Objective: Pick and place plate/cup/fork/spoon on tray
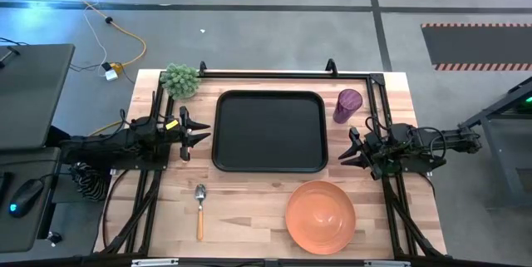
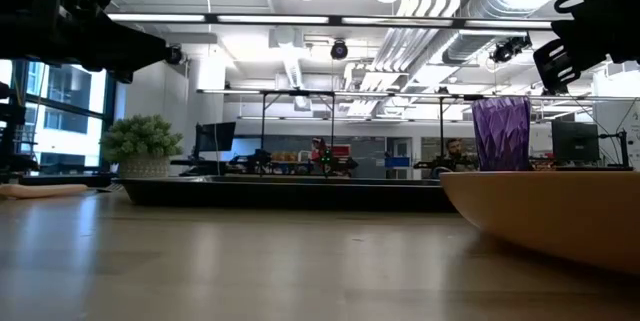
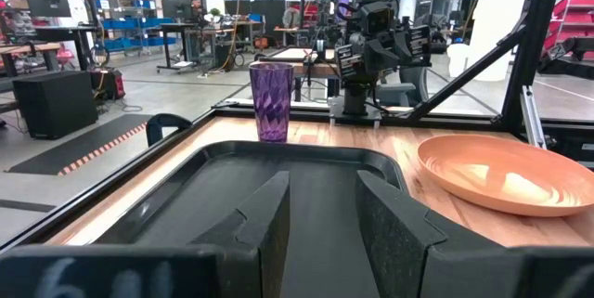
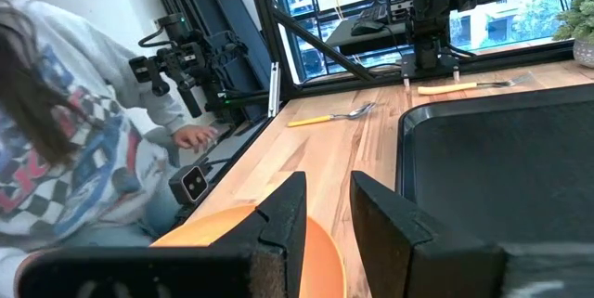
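Note:
The black tray lies mid-table. The purple cup stands upright right of it. The orange plate rests near the front edge. The spoon lies front left, bowl toward the tray. The fork lies by the tray's left side under the left arm. My left gripper is open and empty just left of the tray, above the table. My right gripper is open and empty just right of it, between cup and plate.
A small potted plant stands at the far left corner. A black frame rail runs along the far edge. A person in a patterned sweatshirt is beside the table's near edge, one hand by it.

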